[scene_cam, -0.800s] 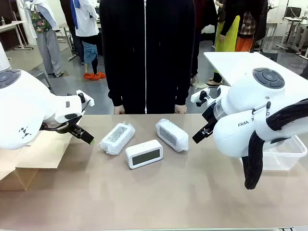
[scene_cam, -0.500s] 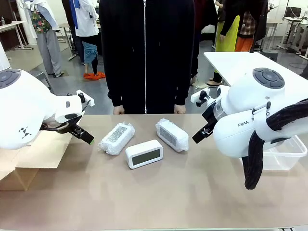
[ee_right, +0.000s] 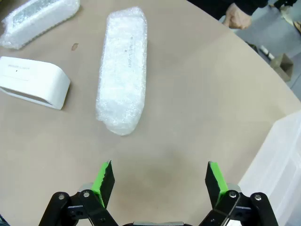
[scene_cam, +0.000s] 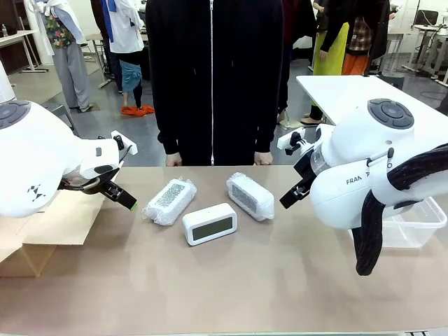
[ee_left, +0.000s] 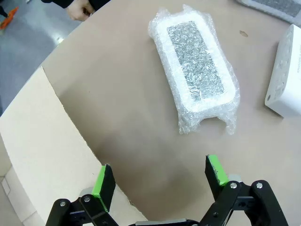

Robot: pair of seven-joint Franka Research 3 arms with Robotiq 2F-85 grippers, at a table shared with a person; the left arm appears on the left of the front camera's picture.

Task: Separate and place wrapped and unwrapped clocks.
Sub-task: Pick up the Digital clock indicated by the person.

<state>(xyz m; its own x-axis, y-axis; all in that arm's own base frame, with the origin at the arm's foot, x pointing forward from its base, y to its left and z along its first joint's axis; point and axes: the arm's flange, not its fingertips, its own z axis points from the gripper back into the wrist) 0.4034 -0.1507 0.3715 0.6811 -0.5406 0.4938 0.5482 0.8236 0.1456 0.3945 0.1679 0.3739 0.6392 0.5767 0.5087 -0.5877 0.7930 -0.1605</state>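
Observation:
The bare white clock (scene_cam: 209, 224) with a dark grey screen stands upright mid-table, facing the near edge. Two bubble-wrapped clocks lie just behind it, one on the left (scene_cam: 169, 201) and one on the right (scene_cam: 250, 197). My left gripper (scene_cam: 124, 198) hovers open to the left of the left bundle, which the left wrist view shows ahead of the open gripper (ee_left: 160, 176) as a wrapped clock (ee_left: 197, 70). My right gripper (scene_cam: 290, 196) hangs open to the right of the right bundle. In the right wrist view that wrapped clock (ee_right: 123, 70) and the bare clock (ee_right: 33, 87) lie beyond the open gripper (ee_right: 160, 176).
A flat cardboard box (scene_cam: 56, 224) sits at the table's left, under my left arm. A clear plastic bin (scene_cam: 413, 224) stands at the right edge. A person in black stands at the far side with hands (scene_cam: 173, 160) resting by the table edge.

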